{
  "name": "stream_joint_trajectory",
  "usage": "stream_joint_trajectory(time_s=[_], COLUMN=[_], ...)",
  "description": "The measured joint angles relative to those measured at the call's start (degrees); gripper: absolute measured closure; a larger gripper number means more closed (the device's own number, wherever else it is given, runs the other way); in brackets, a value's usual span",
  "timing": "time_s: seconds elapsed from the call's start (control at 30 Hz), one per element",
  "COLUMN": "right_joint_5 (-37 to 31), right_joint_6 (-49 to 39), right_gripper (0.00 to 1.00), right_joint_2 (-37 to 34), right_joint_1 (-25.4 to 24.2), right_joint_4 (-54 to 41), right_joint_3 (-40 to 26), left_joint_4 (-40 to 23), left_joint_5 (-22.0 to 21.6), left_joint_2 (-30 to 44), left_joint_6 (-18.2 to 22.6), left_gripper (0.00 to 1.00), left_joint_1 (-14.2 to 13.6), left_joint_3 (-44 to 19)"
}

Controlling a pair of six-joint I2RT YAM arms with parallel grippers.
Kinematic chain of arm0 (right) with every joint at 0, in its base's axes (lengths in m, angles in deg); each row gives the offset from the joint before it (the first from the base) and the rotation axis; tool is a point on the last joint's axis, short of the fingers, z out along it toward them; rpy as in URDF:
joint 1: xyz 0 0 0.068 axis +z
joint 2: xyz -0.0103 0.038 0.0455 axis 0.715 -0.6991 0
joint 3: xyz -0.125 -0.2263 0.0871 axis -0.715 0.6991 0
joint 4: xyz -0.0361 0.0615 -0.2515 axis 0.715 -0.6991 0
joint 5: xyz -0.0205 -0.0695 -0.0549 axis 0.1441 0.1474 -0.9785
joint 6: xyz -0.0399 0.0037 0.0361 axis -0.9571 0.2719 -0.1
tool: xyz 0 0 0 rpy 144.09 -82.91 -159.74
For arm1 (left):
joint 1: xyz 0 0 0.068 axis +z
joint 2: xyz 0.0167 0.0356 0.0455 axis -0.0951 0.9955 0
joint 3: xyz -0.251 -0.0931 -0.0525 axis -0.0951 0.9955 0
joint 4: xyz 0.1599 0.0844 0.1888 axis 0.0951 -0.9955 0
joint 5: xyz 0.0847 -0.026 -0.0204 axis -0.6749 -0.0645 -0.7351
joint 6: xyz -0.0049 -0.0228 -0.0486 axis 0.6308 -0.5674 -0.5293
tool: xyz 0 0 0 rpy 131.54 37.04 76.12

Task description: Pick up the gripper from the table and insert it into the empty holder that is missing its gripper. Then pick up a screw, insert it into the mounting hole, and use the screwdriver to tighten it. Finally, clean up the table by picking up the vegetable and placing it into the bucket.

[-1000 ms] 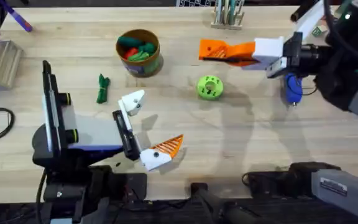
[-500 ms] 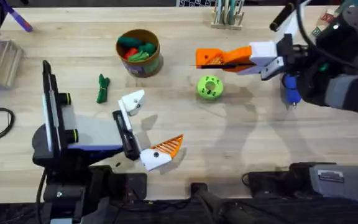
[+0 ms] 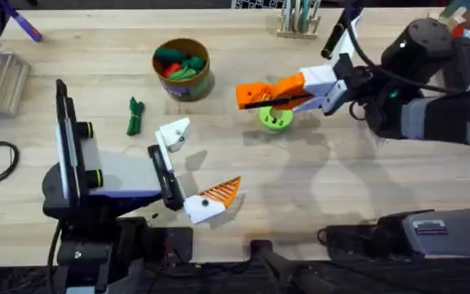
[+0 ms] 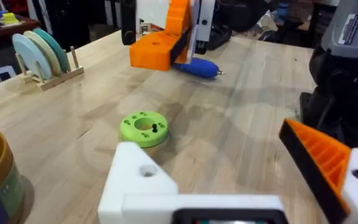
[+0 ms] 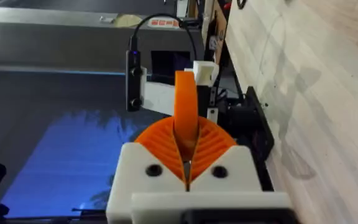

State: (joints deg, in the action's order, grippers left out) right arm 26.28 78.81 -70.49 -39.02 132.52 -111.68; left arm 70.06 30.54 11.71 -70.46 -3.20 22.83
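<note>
No writing can be read on any label here; the right arm stretches in from the far right, its right gripper (image 3: 255, 95) carried above the table (image 3: 341, 180) over a lime-green disc (image 3: 274, 119), ribbed orange pads pressed together on the gripper (image 5: 186, 115), a smooth orange plastic wedge that stands out beyond the fingertips; the left arm sits low at the near left edge, its left gripper (image 3: 198, 167) spread wide, one white mount bearing a ribbed orange finger (image 3: 221, 193), the other the bare holder (image 3: 174, 134), a white block with a pointed top and a round hole; the knotted dark-green vegetable (image 3: 134, 115) lies on the pale wood just left of that holder; the round tan-rimmed bucket (image 3: 183, 69) stands beyond it, toy food inside; the blue pen-shaped screwdriver (image 4: 197, 67) lies on the table behind the right gripper.
</note>
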Motion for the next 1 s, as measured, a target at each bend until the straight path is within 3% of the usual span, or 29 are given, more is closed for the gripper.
stream_joint_trajectory(time_s=[0.17,0.5,1.0], right_joint_5=[0.0,0.0,0.0], right_joint_6=[-1.6,-3.7,-5.8], right_gripper=[0.992,0.992,0.992], right_joint_2=[-0.8,-9.8,-13.6], right_joint_1=[2.8,9.5,15.8], right_joint_4=[0.3,2.6,2.9], right_joint_3=[0.0,-0.1,-6.1], left_joint_4=[0.0,0.0,0.0], left_joint_5=[0.0,0.0,0.0], left_joint_2=[0.0,0.0,0.0], left_joint_6=[0.0,0.0,0.0], left_gripper=[0.014,0.014,0.015], left_joint_1=[0.0,0.0,0.0], left_joint_3=[0.0,0.0,0.0])
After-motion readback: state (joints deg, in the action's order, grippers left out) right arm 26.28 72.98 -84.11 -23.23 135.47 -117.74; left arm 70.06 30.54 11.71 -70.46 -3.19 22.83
